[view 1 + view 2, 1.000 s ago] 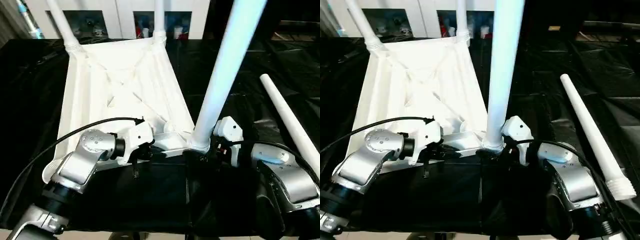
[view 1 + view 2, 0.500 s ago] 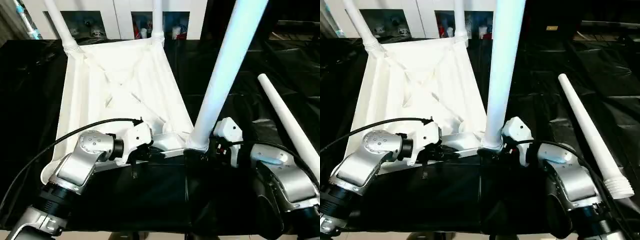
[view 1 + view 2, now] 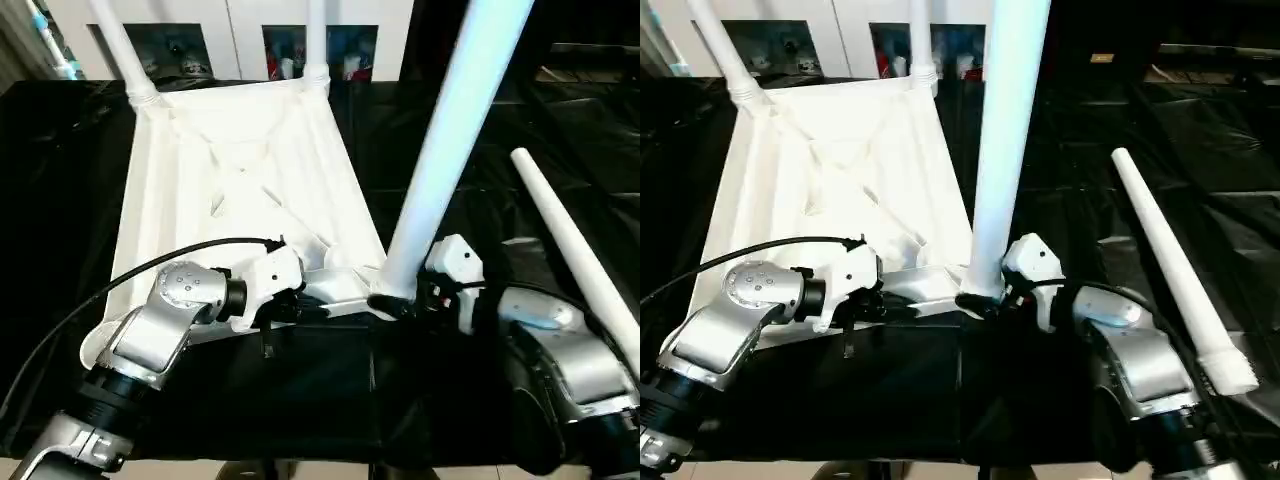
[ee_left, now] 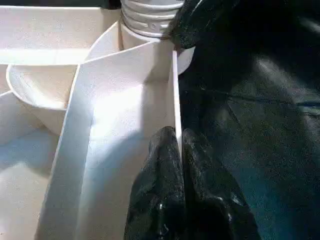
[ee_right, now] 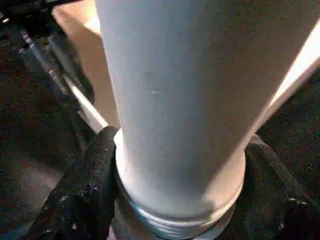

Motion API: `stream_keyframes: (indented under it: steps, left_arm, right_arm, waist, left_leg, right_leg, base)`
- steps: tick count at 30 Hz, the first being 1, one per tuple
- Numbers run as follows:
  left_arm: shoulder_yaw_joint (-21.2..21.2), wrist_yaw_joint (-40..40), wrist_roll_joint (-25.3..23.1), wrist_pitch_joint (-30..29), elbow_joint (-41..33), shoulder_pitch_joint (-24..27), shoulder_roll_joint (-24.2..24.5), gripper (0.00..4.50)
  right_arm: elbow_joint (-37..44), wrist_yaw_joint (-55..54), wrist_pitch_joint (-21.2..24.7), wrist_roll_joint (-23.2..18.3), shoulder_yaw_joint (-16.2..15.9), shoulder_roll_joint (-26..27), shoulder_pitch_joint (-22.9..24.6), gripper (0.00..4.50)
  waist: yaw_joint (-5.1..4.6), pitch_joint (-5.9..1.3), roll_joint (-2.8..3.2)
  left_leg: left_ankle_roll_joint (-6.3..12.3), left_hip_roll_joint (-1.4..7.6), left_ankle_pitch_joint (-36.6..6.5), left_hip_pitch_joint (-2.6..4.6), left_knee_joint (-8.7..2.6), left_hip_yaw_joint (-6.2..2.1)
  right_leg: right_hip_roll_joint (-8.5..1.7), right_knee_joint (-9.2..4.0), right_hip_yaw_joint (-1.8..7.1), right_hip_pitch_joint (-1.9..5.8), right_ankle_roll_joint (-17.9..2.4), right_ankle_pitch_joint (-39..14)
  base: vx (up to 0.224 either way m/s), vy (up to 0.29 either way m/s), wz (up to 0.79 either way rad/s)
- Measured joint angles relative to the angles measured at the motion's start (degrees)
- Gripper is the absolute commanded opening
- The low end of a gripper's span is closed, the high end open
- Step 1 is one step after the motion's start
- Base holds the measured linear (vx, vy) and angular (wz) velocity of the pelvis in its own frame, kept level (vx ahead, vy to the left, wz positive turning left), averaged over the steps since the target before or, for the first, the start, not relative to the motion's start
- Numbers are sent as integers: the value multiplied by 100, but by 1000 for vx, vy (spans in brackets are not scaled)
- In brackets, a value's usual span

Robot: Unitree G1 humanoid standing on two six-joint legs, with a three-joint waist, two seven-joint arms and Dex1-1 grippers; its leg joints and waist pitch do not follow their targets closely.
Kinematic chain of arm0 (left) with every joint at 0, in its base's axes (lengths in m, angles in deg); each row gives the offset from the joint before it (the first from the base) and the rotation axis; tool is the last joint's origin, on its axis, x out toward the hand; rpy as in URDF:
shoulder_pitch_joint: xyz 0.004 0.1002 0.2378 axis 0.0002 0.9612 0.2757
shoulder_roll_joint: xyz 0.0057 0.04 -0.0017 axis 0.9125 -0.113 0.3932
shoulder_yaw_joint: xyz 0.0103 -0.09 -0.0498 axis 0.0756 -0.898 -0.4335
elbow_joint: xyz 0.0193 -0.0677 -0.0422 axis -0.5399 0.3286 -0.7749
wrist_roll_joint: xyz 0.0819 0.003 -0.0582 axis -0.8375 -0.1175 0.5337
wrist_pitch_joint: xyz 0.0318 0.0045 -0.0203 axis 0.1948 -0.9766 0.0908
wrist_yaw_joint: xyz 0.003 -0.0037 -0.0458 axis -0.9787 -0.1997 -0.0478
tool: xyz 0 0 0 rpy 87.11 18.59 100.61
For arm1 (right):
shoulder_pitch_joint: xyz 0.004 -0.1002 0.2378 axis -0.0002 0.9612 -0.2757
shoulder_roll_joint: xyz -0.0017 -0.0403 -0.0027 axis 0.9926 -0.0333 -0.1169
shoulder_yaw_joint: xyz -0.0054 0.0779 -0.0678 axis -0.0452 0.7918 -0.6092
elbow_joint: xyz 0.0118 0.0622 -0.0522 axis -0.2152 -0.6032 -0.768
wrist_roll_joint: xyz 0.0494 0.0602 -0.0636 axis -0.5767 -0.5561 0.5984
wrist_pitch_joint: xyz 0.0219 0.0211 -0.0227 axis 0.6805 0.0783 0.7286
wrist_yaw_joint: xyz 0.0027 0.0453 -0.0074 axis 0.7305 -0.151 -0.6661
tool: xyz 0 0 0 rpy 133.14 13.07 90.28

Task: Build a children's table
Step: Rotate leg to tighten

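Note:
The white table top (image 3: 240, 170) lies upside down on black cloth, ribbed underside up. Two legs (image 3: 120, 50) (image 3: 317, 40) stand in its far corner sockets. A third leg (image 3: 440, 150) rises from the near right corner socket. My right gripper (image 3: 395, 300) is shut around this leg's base, one finger (image 5: 90, 185) on each side of the tube. My left gripper (image 3: 305, 305) is shut on the top's near rim, its fingertips (image 4: 165, 150) pinching the thin wall just left of that socket. A fourth leg (image 3: 570, 250) lies loose on the cloth to the right.
Black cloth (image 3: 60, 200) covers the whole work surface. White cabinets with open shelves (image 3: 230, 40) stand behind the table top. A black cable (image 3: 130, 275) loops over my left forearm above the top's near left corner.
The view has shifted slightly. My left gripper keeps its hold, my right gripper has just closed around the leg's base, and the leg stays upright in the near right socket.

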Motion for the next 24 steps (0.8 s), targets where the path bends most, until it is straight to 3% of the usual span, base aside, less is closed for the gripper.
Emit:
stream_keyframes:
  steps: [6,10,13,20,22,24]
  left_arm:
    - [32,-687,-270,-344,474,-416,-548,0]
    - [97,-1228,-455,-668,909,-787,-992,0]
    - [108,-1840,-654,-867,1615,-1276,-1551,0]
    - [196,-2179,-736,-754,2094,-1523,-1788,0]
    - [234,-2109,-756,-680,1992,-1471,-1683,0]
    - [296,-2003,-756,-559,1837,-1372,-1560,0]
  right_arm:
    - [-348,-1625,157,224,438,991,-65,274]
    - [-638,-3002,373,444,674,1722,-336,274]
    - [-1194,-4277,447,649,1018,2286,-824,274]
    - [-1673,-4609,280,735,1143,2348,-1055,274]
    - [-1611,-4398,193,726,1151,2298,-988,330]
    - [-1424,-4105,140,693,1106,2215,-840,344]
  waist:
    - [-14,-13,-20]
    - [-5,-19,-56]
    - [13,-30,-74]
    - [27,-26,-71]
    - [25,-24,-69]
    - [30,-27,-74]
  left_leg:
    - [-39,0,-11,22,3,-6]
    - [-56,-2,-1,24,1,-12]
    - [-56,-5,-1,26,-9,-18]
    - [-52,-27,-4,87,-34,-28]
    - [-51,-37,-4,85,-72,-28]
    - [-51,-44,-3,62,-98,-28]
  right_leg:
    - [0,7,0,10,15,-8]
    - [0,-17,1,11,26,-15]
    - [0,-87,-7,33,29,-17]
    - [-3,-237,-9,117,40,-24]
    - [-4,-279,-6,116,40,-24]
    - [-6,-288,-4,119,39,-23]
  base:
    - [0,0,0]
    - [0,0,0]
    - [0,0,0]
    - [0,0,0]
    - [0,0,0]
    - [0,0,0]
